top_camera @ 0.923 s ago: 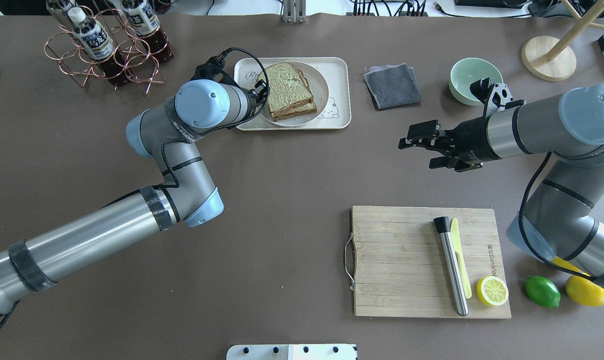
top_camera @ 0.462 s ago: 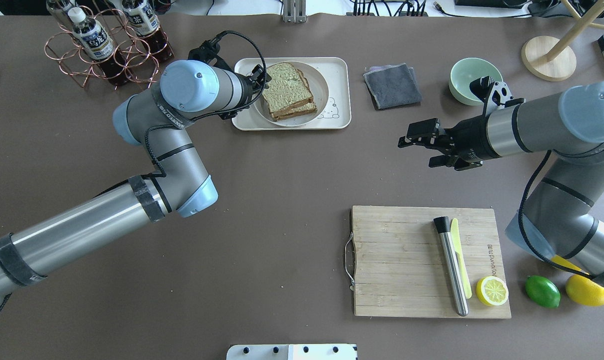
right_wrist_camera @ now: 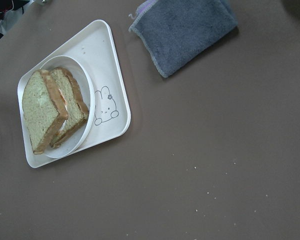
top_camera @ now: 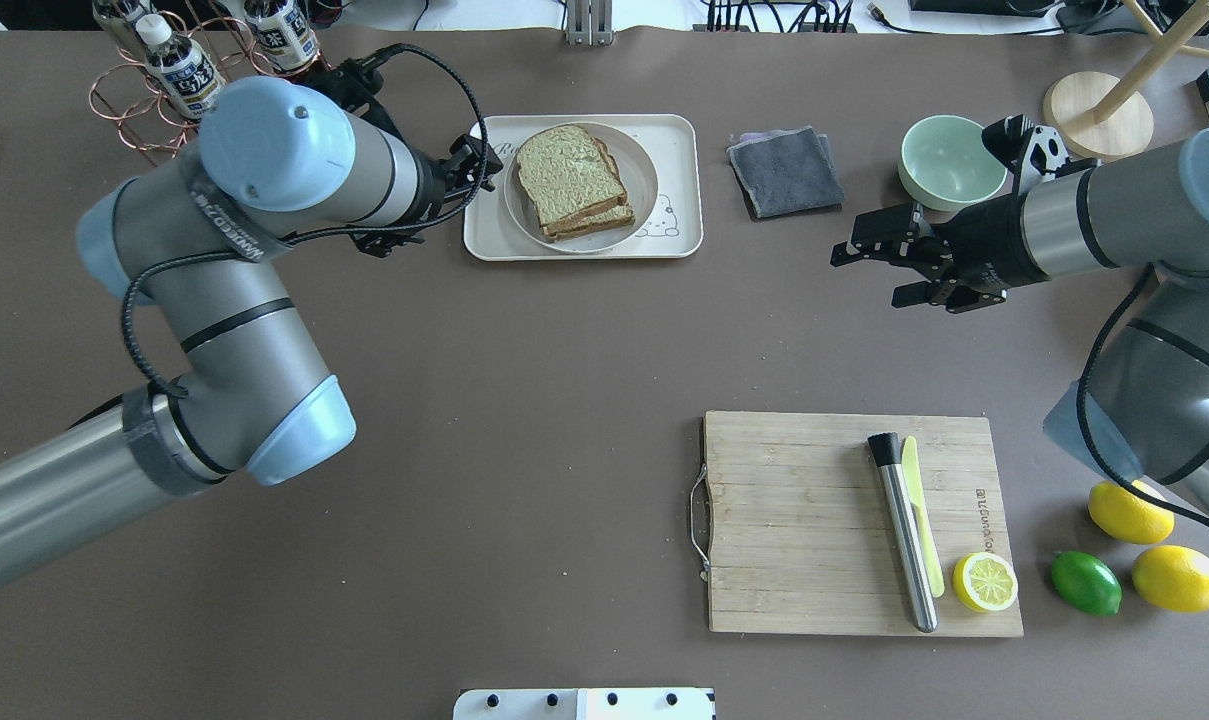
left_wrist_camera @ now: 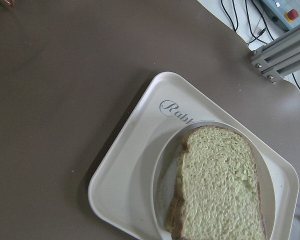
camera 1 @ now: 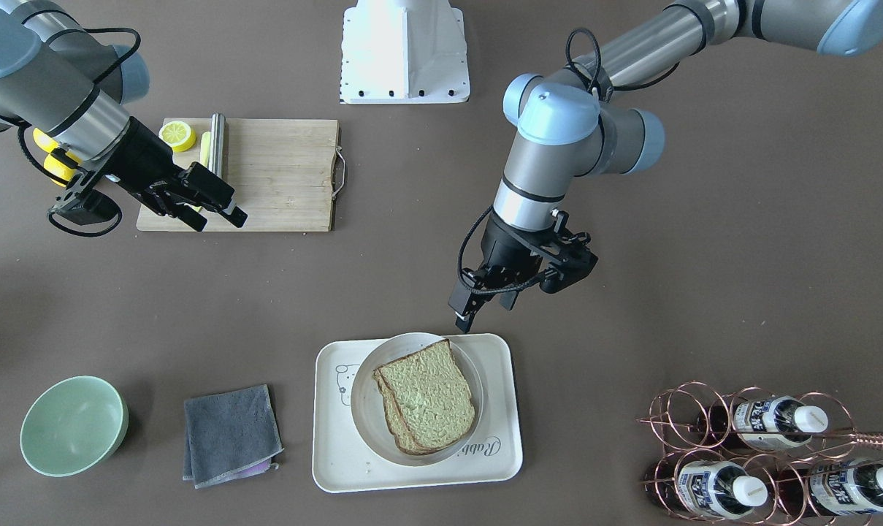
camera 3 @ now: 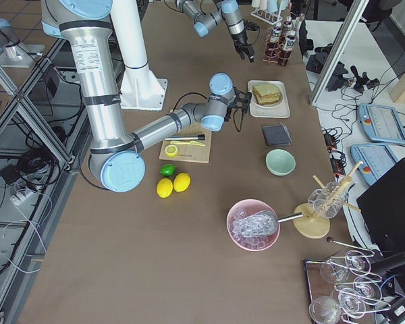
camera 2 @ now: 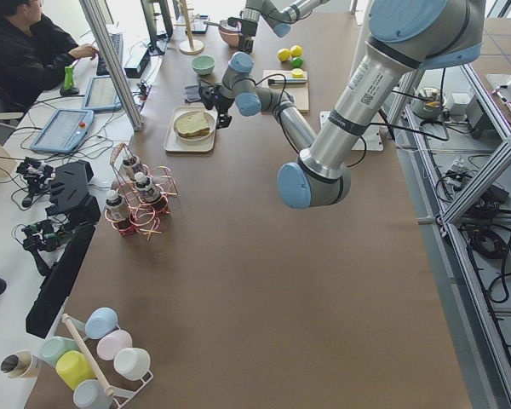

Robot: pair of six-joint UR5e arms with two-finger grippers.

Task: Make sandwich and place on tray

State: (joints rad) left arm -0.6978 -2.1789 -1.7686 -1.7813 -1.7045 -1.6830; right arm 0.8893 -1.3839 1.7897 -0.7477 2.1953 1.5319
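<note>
The sandwich (top_camera: 574,180) lies on a round white plate (top_camera: 647,172), and the plate sits on the cream tray (top_camera: 682,140) at the far side of the desk (top_camera: 564,350). Two slices with brown crusts and pale greenish-tan, crinkled faces are stacked a little askew — the lower slice's edge peeks out beside the upper one. In the right wrist view a thin white-and-orange layer shows between them. The left gripper (camera 1: 485,310) hangs just beside the tray's edge, jaws apart, holding nothing. The right gripper (top_camera: 872,275) hovers well apart from the tray, beyond a grey cloth (top_camera: 786,170) — its jaws are parted too, and empty.
</note>
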